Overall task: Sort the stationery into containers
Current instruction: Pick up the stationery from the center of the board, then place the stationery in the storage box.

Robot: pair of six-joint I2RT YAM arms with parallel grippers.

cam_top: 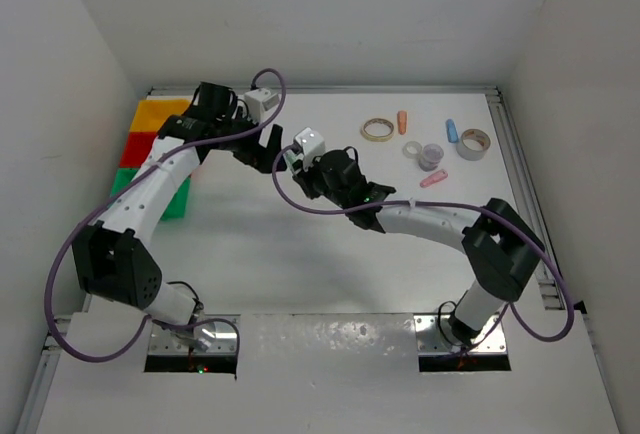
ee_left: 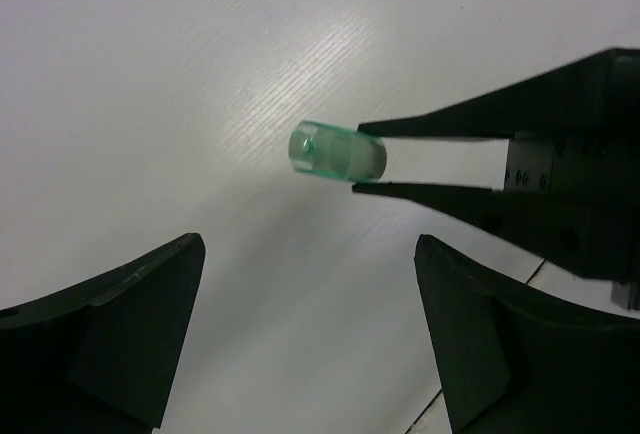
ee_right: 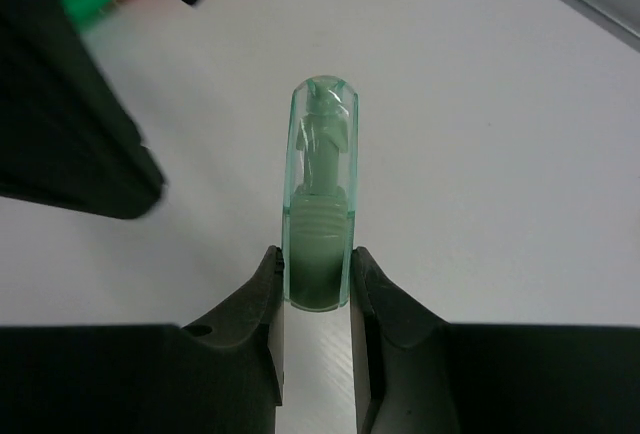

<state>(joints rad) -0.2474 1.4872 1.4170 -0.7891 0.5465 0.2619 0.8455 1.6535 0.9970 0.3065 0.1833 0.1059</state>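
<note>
A green capsule-shaped piece [ee_right: 320, 194] [ee_left: 338, 154] is pinched at its base by my right gripper [ee_right: 318, 274] [cam_top: 292, 162], which is shut on it above the white table. My left gripper [ee_left: 308, 254] [cam_top: 268, 142] stands open just left of it, with nothing between its fingers [ee_left: 120, 324]. The capsule's free end points toward the left gripper. The yellow [cam_top: 160, 112], red [cam_top: 138, 149] and green [cam_top: 178, 201] containers sit in a row at the far left, partly behind the left arm. More stationery lies at the back right: a tan tape ring [cam_top: 377, 130], an orange capsule [cam_top: 402, 121] and a blue capsule [cam_top: 451, 131].
A clear tape ring [cam_top: 413, 150], another ring [cam_top: 474, 143] and a pink capsule [cam_top: 432, 180] lie at the back right too. White walls close in the table on the left, back and right. Purple cables loop around both arms.
</note>
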